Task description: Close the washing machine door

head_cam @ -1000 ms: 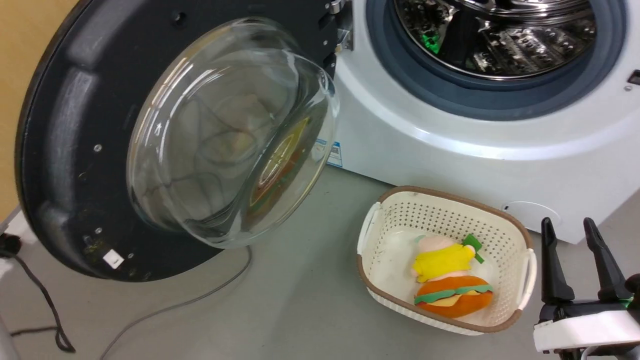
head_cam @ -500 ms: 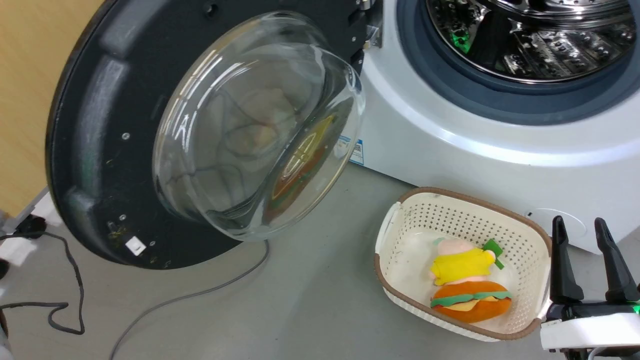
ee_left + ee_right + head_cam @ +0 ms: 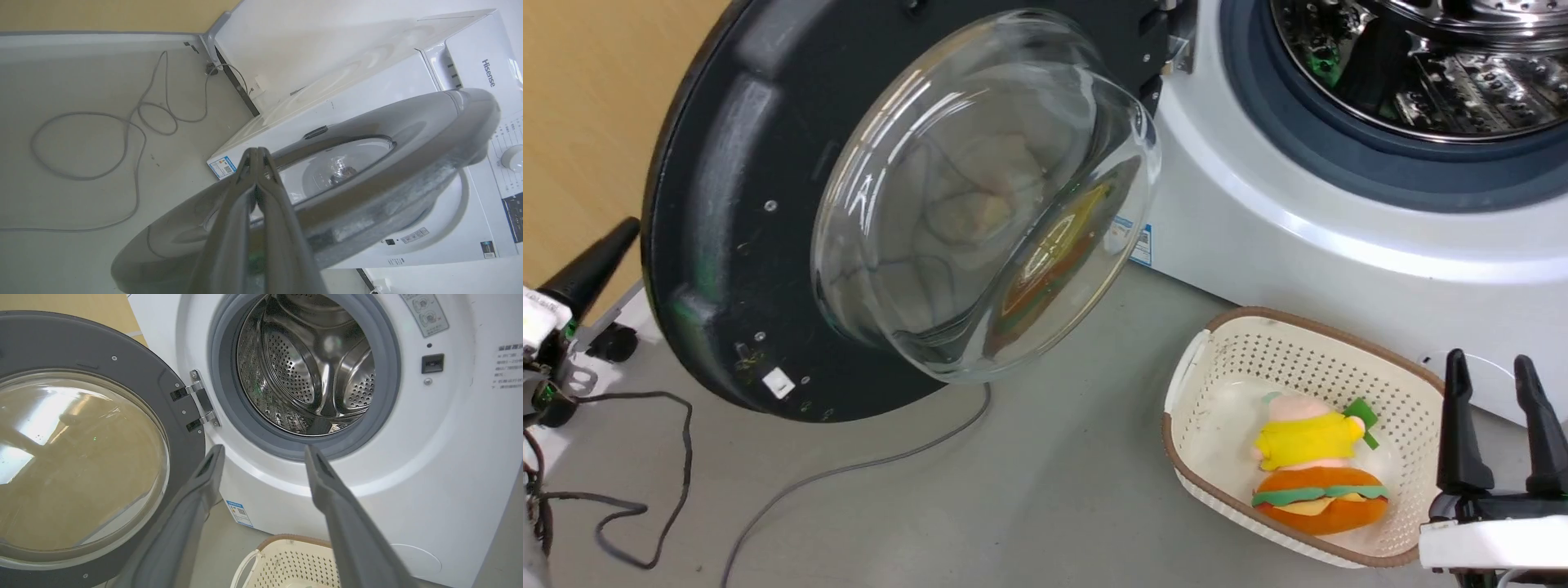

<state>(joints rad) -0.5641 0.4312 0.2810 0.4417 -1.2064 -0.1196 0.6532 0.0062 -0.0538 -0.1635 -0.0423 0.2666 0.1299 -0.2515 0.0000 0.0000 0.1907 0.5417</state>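
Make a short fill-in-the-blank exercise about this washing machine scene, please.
1. The washing machine door stands ___.
2. The right gripper is open; the left gripper is ___.
3. The toy burger lies inside the cream ___.
Missing words: open; shut; basket.

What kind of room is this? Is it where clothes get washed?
Probably a laundry corner, maybe a lab's. A white washing machine stands with its round door swung open, a cream basket sits on the floor beside it, and loose cables trail about.
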